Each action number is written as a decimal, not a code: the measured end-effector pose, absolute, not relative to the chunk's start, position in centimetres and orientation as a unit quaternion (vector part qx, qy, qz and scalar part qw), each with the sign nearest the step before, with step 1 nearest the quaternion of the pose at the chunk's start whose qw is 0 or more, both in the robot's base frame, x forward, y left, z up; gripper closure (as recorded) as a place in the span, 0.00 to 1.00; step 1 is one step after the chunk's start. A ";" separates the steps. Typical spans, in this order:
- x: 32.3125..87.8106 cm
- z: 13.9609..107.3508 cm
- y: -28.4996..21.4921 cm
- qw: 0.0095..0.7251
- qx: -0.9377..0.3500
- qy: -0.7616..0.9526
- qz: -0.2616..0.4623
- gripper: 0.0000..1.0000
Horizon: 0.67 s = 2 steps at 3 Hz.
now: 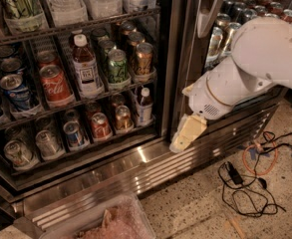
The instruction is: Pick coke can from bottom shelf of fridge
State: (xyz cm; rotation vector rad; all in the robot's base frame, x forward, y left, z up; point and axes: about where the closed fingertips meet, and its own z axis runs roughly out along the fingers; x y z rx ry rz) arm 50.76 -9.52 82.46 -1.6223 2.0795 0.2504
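Pincer [184,136] by fridge [135,171] (low), coke can [100,126] shelved

Shop-like place (stocked drinks fridge [171,59]), fingers [188,132] near grille [135,177].
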 end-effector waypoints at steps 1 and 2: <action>51.9 79.9 -7.6 0.225 -0.605 0.756 0.111 0.00; 52.4 76.9 -6.2 0.194 -0.612 0.755 0.131 0.00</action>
